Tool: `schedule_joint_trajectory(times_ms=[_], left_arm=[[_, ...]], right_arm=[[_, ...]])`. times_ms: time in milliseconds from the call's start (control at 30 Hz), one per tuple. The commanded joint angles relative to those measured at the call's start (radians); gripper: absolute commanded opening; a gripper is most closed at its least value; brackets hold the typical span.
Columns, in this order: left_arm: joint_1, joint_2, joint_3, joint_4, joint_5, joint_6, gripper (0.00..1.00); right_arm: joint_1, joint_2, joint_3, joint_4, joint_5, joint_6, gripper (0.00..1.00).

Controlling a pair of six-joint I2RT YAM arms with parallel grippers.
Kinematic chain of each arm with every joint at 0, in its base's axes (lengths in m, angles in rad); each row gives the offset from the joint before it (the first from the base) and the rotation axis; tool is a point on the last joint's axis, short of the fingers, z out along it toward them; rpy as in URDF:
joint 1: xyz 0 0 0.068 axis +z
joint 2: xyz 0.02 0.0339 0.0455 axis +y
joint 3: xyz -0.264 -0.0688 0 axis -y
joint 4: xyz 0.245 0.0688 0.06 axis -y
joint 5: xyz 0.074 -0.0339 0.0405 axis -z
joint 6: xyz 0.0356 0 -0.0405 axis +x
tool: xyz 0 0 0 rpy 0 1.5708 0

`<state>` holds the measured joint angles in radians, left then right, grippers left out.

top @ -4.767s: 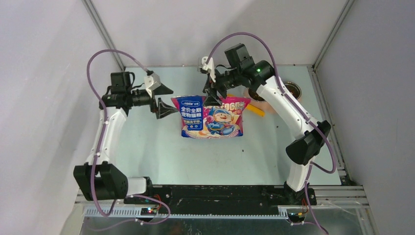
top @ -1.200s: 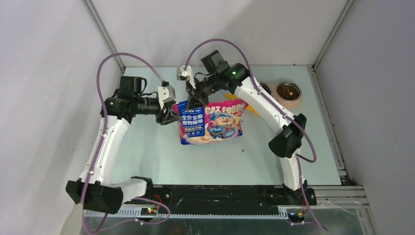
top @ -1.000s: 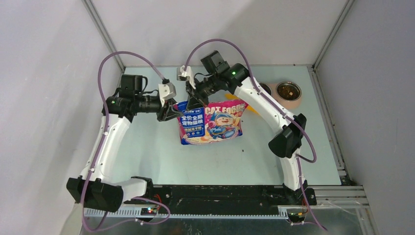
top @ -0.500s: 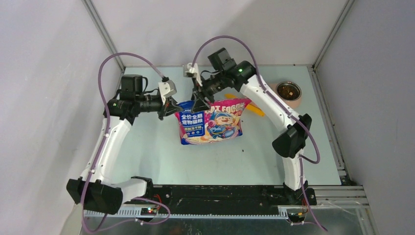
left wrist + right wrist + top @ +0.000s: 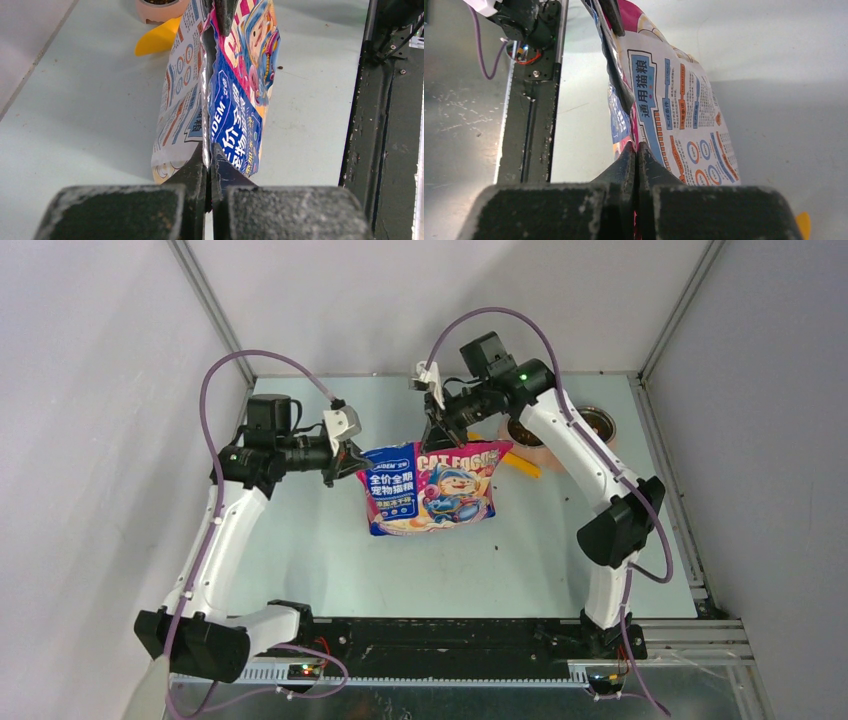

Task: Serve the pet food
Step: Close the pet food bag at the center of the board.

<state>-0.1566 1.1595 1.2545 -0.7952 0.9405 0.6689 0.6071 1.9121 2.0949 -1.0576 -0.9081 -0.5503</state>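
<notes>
**A:** What is the left end effector (image 5: 353, 460) doing?

**B:** It is clenched on the left top corner of the printed bag (image 5: 430, 495). The left wrist view shows the bag's edge pinched flat between both fingers.

**A:** How does the bag sit?

**B:** It is in the middle of the tabletop (image 5: 300, 540). Its bottom is on the near side, its top edge is raised toward the far side, and its cartoon face is turned up to the overhead camera.

**A:** And the right end effector (image 5: 438, 438)?

**B:** It is clenched too, grasping the same top edge at about its middle, apart from the left one.

**A:** What lies to the right of that?

**B:** A yellow scoop (image 5: 521, 466) lies just behind the bag's right top corner, partly hidden. Beyond it, 2 bowls stand on a pink base (image 5: 541, 454) at the far right, with the right arm crossing above them.

**A:** Where is the pet food (image 5: 598, 426)?

**B:** Brown pellets show in the right bowl (image 5: 612, 420). I cannot tell what is in the left bowl (image 5: 520, 431), or inside the bag. There is also 1 dark speck (image 5: 497, 549) on the tabletop, near the bag's right bottom corner.
</notes>
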Motion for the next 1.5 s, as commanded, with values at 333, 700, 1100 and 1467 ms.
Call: schedule_joint_trajectory(times_ms=[333,700,1100,1467], left_arm=[[0.005,-0.058,0.016,-0.027,0.046,0.040,0.00],[0.012,-0.068,0.010,-0.047,0.047,0.062,0.00],[0.022,-0.075,0.006,-0.071,0.050,0.087,0.00],[0.025,-0.080,0.005,-0.090,0.051,0.111,0.00]], right_arm=[[0.071,-0.194,-0.151,-0.025,0.264,-0.221,0.38],[0.034,-0.230,-0.186,0.019,0.251,-0.190,0.00],[0.056,-0.321,-0.316,0.033,0.403,-0.238,0.34],[0.027,-0.361,-0.303,0.016,0.418,-0.256,0.00]])
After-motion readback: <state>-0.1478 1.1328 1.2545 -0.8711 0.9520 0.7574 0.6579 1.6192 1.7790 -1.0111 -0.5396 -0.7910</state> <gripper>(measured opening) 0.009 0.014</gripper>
